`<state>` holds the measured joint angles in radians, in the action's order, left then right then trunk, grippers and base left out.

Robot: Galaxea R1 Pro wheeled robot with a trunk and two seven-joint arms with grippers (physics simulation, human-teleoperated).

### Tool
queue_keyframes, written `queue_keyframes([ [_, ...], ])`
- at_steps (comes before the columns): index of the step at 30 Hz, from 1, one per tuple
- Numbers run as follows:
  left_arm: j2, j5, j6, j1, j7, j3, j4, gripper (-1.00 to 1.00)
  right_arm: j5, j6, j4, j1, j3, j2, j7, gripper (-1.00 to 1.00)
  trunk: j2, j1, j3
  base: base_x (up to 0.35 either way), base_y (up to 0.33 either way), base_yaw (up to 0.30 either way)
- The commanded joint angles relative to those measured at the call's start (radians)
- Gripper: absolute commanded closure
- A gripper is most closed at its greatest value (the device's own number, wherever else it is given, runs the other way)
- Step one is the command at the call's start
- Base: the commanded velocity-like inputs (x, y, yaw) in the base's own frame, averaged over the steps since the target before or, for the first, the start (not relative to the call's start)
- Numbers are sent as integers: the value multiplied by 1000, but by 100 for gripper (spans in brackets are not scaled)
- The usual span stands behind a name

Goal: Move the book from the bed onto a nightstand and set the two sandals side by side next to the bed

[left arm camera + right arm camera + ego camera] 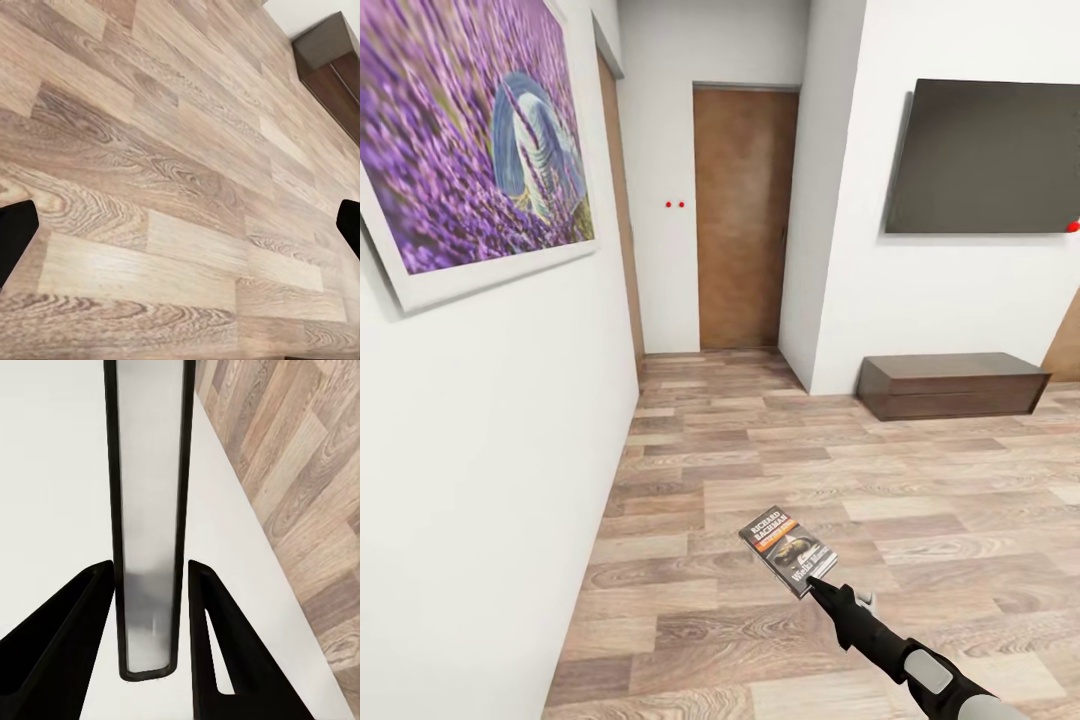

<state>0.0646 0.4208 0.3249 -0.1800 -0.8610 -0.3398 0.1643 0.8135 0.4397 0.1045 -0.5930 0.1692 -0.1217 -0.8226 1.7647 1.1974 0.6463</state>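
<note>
Purple lavender fills the framed picture (470, 140) hanging on the white wall (480, 450) at the left of the head view, with a pale blue-grey shape among the flowers. Past that wall a short passage runs back to a light-brown wooden door (743, 215), shut, with two small red dots (675, 204) on the white wall just beside it. Wood-plank floor (780, 470) spreads from the passage toward the camera.

Low in the middle, the right gripper (812, 578) reaches forward on its dark arm and holds the book (788, 550) by its near edge, above the floor, cover up (orange-and-white title band, a picture below it). In the right wrist view the book (148, 510) shows edge-on, its pale page block framed by the dark cover, clamped between the two black fingers (217, 645), which press against either side.

Further right, a dark flat screen (985, 155) is mounted on the wall, and under it a low dark-brown cabinet (953, 385) sits on the floor.

The left wrist view looks down on floor planks (165, 187), with the left gripper's black fingertips (15, 236) at opposite edges, spread wide and holding nothing.
</note>
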Motion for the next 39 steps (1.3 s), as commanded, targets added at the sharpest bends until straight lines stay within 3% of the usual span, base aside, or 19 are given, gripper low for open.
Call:
queue_keyframes([
  [1, 1, 6, 5, -1, -3, 4, -2, -100, -2, 8, 0, -1, 9, 0, -1, 100, 0, 0, 1, 129, 0, -7],
  [11, 1, 6, 5, -1, -3, 4, -2, -100, -2, 8, 0, -1, 9, 0, -1, 100, 0, 0, 1, 129, 0, -36],
  [39, 1, 6, 5, 0, -1, 4, -2, -100, -2, 8, 0, -1, 9, 0, -1, 100, 0, 0, 1, 130, 0, -150],
])
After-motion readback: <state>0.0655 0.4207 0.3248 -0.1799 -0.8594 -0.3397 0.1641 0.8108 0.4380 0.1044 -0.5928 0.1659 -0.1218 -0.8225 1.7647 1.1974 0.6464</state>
